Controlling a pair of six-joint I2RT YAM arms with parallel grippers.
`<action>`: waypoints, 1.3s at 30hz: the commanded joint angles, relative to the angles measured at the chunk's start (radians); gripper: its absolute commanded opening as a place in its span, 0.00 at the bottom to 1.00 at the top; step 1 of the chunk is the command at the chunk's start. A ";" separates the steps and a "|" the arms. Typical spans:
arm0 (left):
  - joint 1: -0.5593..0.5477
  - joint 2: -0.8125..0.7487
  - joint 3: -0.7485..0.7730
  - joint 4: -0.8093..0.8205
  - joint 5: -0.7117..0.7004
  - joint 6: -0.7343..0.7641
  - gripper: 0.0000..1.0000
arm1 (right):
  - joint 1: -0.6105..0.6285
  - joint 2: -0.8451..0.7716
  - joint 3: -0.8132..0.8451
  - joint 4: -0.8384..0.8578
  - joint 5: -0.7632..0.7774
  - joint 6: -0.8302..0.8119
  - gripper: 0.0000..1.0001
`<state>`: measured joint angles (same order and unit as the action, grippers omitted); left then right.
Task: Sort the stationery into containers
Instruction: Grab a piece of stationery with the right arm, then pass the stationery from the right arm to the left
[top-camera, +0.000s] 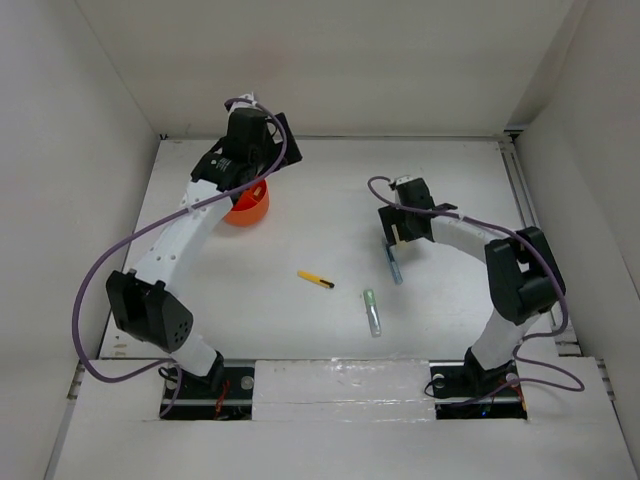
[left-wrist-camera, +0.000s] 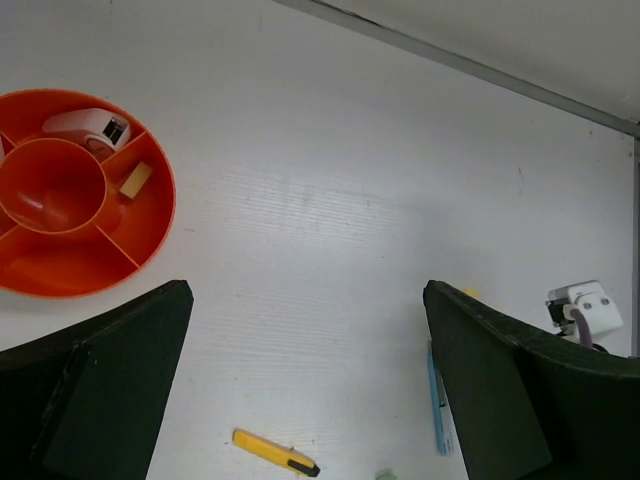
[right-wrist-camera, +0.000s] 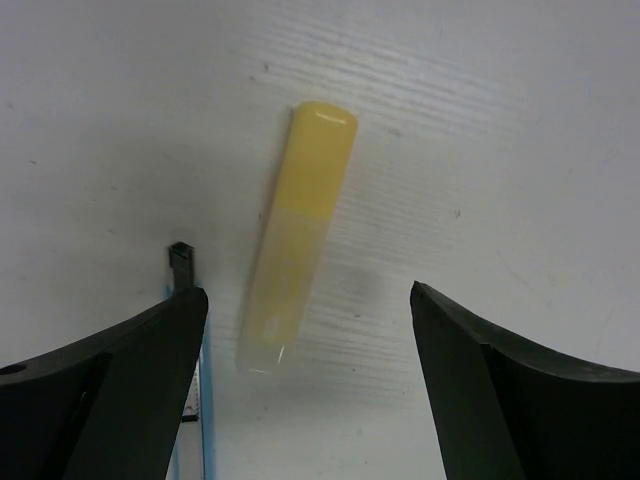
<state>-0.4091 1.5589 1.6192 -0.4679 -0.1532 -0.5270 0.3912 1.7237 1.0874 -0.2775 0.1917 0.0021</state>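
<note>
Closing on the pale yellow marker (right-wrist-camera: 300, 235): we judge this to be the step in hand. The right gripper (right-wrist-camera: 310, 390) hovers over it with its fingers wide and nothing held, and the marker lies flat on the table (top-camera: 450, 190) between them.
Skew risk: the marker lies slightly aslant to the fingers, so a pinch near one end could spin it or squirt it out.
Roll risk: the barrel looks smooth and rounded, so we expect it to roll if a fingertip nudges it first.
Grey-blue pen (right-wrist-camera: 192, 430): it lies just beside one finger (we cannot tell whether it touches). A descent could land on it, drag it along, or pinch both together.
Left gripper (left-wrist-camera: 305, 390): its fingers are spread wide and empty, close to the orange cup (left-wrist-camera: 60, 265) at the far left of the table.
Crowding risk: bringing the marker over would put both arms at the cup, so they could knock together or shove it.
Cup contents: a tan eraser (left-wrist-camera: 135, 178) and a small white piece (left-wrist-camera: 90, 127) sit in separate outer compartments. A marker dropped across a divider could bridge it or tip out.
Loose on the table: the yellow-black utility knife and the pale green marker (top-camera: 372, 312) lie near the middle, unsorted.
</note>
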 joint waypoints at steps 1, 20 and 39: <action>0.009 -0.066 0.007 0.020 -0.020 -0.022 1.00 | -0.022 0.028 -0.021 0.021 -0.018 0.027 0.88; 0.009 -0.077 -0.047 0.100 0.180 -0.013 1.00 | -0.052 0.030 -0.044 0.066 -0.086 0.052 0.00; 0.009 -0.057 -0.206 0.439 0.689 -0.088 1.00 | 0.224 -0.276 0.115 0.285 -0.276 0.039 0.00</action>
<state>-0.4023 1.5219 1.4284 -0.1165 0.4702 -0.5945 0.6018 1.4696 1.1572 -0.0738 -0.0380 0.0418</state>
